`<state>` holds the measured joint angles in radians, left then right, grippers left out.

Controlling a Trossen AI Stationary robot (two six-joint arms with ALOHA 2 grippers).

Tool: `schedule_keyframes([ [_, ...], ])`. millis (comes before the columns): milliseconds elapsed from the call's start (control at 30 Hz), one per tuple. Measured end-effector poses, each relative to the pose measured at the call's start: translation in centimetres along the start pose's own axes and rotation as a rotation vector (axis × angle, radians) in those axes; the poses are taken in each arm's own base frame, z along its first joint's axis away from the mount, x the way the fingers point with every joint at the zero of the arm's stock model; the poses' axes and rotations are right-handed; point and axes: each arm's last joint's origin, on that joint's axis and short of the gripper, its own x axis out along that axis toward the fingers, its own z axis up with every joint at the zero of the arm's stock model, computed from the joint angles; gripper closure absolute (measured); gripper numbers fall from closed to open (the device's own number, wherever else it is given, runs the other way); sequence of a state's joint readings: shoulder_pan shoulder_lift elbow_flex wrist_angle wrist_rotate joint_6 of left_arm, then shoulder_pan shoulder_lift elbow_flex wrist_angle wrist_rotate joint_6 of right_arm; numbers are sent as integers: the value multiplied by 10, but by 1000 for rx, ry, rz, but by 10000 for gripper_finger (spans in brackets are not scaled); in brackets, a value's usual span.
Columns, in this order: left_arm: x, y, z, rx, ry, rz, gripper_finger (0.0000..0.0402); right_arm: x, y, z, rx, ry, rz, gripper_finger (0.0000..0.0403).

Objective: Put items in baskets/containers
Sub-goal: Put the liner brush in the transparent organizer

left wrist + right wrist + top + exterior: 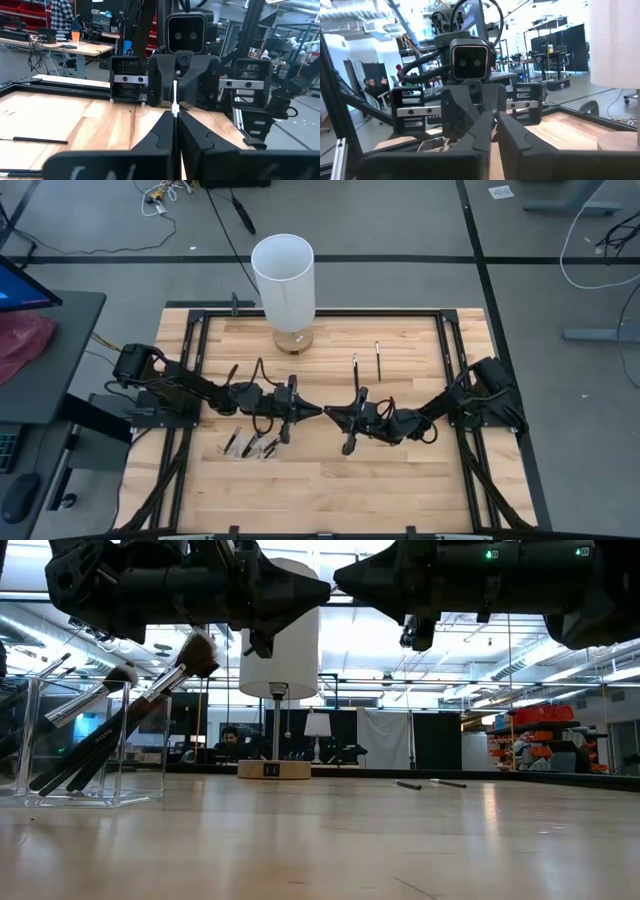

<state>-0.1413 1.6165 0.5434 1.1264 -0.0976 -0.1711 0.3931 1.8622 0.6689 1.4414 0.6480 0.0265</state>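
Both arms meet tip to tip above the table's middle. My left gripper and my right gripper are each shut or nearly so, with no brush between them. The clear container stands on the table's near left, below the left arm. Several brushes lean in it, bristles up. Two more brushes lie flat on the far right of the table. My left gripper holds nothing between its two fingertips, coming level from the table's left. It is clear of the table. My right gripper has nothing between its fingers, level from the table's right.
A tall white cylinder on a wooden foot stands at the table's far edge, left of the loose brushes. A black frame rail borders the table. Bare wood lies along the near edge. People show in the room beyond.
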Motion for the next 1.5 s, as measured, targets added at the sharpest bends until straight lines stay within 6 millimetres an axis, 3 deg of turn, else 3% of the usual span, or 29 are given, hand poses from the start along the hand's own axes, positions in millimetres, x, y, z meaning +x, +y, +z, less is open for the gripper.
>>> schedule_keyframes([
  [200, 0, 1, 0, -5, 2, 8, 372, -1, 1, 0, -6, 4, -16, 393],
  [533, 0, 3, -2, 106, 26, 37, 225, -12, 3, 35, -29, 194, -74, 400],
  [733, 22, -1, 2, 233, 203, 123, 179, -19, -2, 58, -48, 345, -106, 401],
  [933, 49, -9, 28, 304, 413, 149, 177, -18, -1, 69, -76, 473, -95, 402],
  [1133, 61, -16, 50, 350, 442, 97, 196, -18, -1, 70, -82, 498, -104, 403],
  [1500, 64, -17, 47, 349, 443, 85, 248, -15, -5, 71, -81, 493, -123, 403],
])
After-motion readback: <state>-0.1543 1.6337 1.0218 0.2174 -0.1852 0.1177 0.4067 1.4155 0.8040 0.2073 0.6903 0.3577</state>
